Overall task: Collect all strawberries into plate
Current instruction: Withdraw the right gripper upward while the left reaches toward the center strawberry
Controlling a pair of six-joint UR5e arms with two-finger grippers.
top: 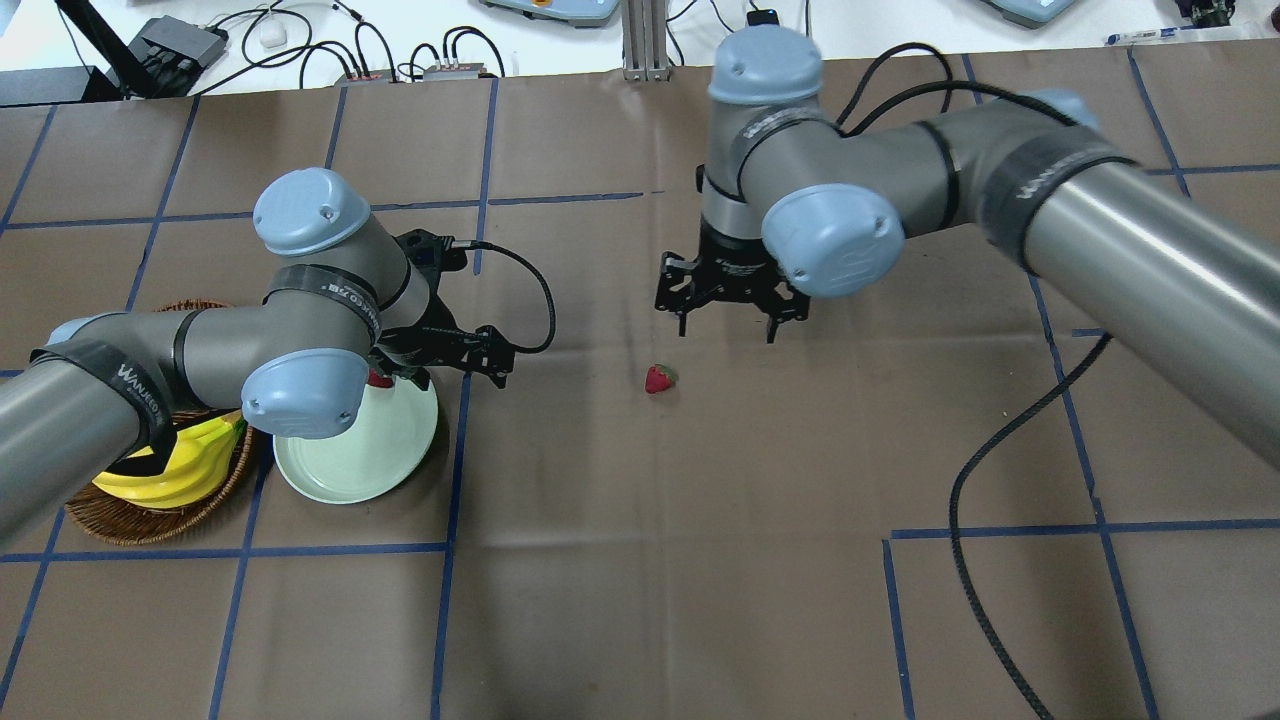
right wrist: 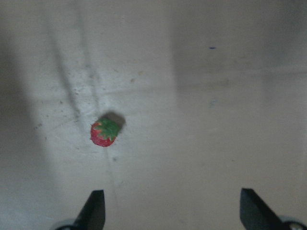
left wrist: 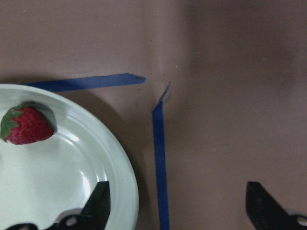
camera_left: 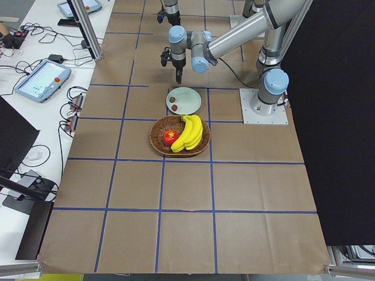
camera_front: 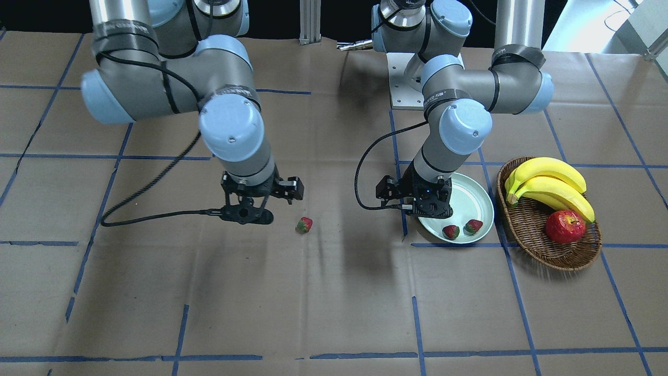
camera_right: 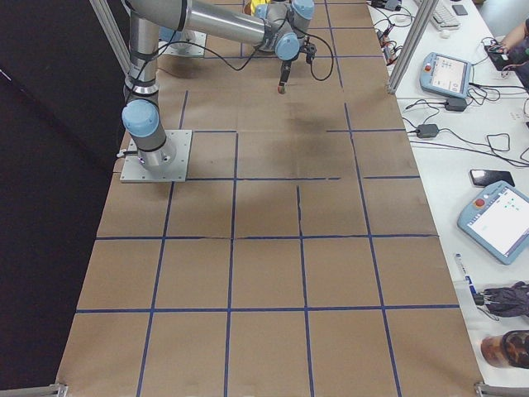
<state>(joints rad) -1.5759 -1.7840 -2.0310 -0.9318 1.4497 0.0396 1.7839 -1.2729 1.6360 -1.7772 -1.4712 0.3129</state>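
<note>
Two strawberries lie on the plate under the wide-open left gripper (third strawberry near the wide-open right gripper).

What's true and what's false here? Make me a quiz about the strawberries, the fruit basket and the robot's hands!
1. Two strawberries lie on the plate. True.
2. The apple sits in the basket beside the bananas. True.
3. The third strawberry is in the basket too. False: it lies on the table paper.
4. The right gripper holds a strawberry. False: it is open and empty.
5. The left gripper is open. True.
</note>
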